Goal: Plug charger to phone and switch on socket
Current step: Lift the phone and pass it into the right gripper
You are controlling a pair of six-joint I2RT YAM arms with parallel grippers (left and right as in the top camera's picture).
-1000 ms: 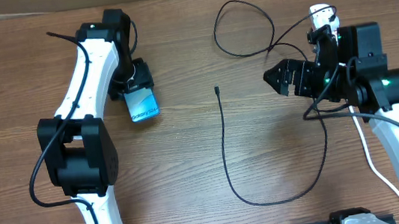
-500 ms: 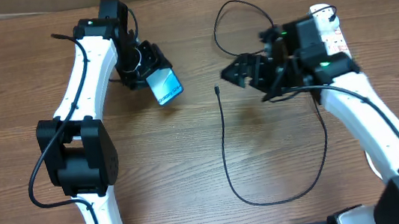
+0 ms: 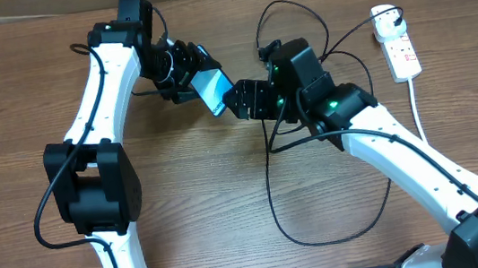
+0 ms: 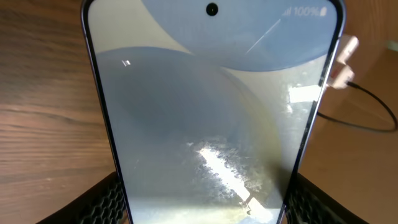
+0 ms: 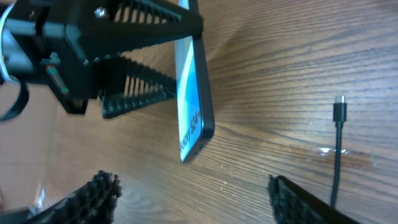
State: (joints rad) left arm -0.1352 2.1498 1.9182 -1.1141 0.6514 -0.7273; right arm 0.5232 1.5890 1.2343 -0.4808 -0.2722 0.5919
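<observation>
My left gripper point(image 3: 189, 78) is shut on the phone point(image 3: 214, 92) and holds it tilted above the table centre. The screen fills the left wrist view point(image 4: 211, 106), clamped between the fingers point(image 4: 205, 208). My right gripper point(image 3: 249, 101) is open and empty, close to the phone's lower end. In the right wrist view its fingers point(image 5: 199, 199) spread below the phone point(image 5: 194, 93). The charger's connector tip point(image 5: 339, 109) lies on the wood to the right. The black cable point(image 3: 270, 184) loops across the table to the white adapter point(image 3: 381, 17) in the socket point(image 3: 403, 50).
The socket's thick white cord point(image 3: 419, 118) runs down the right side of the table. A loop of black cable point(image 3: 290, 29) lies behind the right arm. The wooden table point(image 3: 185, 212) extends to the front and left.
The left arm has carried the phone right, toward the table centre. The right arm has swung left from the socket to over the connector tip, next to the phone.
</observation>
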